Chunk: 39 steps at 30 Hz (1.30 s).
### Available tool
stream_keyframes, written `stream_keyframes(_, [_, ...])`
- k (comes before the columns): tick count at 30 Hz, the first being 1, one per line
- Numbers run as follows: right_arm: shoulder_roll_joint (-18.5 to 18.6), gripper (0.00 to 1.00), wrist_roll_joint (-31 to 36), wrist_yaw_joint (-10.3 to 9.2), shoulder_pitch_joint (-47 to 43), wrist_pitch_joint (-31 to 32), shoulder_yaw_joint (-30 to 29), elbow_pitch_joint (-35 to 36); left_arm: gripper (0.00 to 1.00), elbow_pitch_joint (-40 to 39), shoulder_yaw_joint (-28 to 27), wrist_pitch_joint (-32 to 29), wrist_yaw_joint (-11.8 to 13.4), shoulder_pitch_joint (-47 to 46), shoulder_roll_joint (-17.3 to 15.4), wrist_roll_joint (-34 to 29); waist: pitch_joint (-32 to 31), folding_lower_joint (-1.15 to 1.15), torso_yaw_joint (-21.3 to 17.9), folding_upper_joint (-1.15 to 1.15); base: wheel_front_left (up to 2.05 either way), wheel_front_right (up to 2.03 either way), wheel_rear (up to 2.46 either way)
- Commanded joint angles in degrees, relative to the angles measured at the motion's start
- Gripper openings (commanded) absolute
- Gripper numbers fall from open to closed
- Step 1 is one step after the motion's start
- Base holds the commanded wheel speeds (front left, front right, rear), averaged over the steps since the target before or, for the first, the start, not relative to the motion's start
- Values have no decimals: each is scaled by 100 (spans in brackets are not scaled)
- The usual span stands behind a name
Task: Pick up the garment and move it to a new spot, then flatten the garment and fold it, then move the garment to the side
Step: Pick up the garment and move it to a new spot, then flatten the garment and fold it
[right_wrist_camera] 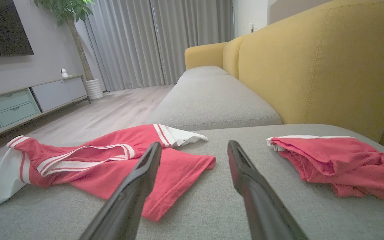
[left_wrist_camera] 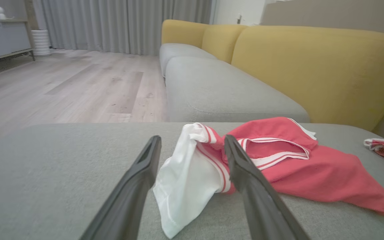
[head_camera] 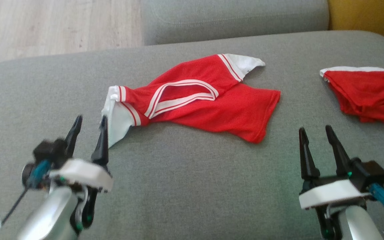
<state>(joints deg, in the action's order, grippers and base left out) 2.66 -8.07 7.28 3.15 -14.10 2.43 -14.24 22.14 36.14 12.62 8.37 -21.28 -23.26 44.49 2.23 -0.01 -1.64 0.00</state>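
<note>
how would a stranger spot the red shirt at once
On the grey sofa seat, two red garments lie apart. The shirt is the spread-out one mid-seat; unlike the bunched piece at the right, it has white sleeves and a striped neckline.

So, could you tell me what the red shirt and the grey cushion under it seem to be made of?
Red shirt: probably a thin, matte jersey knit; it drapes in soft folds. Grey cushion: woven upholstery fabric, matte; a fine heathered weave shows up close.
</note>
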Motion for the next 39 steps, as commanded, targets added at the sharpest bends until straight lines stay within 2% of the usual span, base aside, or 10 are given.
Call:
stream_keyframes(1, [21,100,24,21,59,16,92,172,100,-311,-359,88,112,-136,-245,39,-58,1,22,0,0,0,0])
stream_keyframes(6, [21,100,62,21,-166,77,-34,221,100,-1165,-595,183,610,746,-346,31,-191,1,65,0,0,0,0])
stream_keyframes(9, [21,100,80,21,-313,112,-67,246,100,-1531,-608,208,825,1219,-346,-68,-251,1,94,0,0,0,0])
stream_keyframes(14, [21,100,57,21,-505,145,-81,277,100,-1941,-637,229,1120,1838,-214,-233,-319,1,129,0,0,0,0])
stream_keyframes(17, [21,100,24,21,-573,150,-43,258,100,-2021,-639,233,1216,2077,-133,-335,-354,1,140,0,0,0,0])
stream_keyframes(39, [21,100,28,21,-439,175,192,-91,100,-1702,-881,237,924,2266,244,-661,-375,1,139,0,0,0,0])
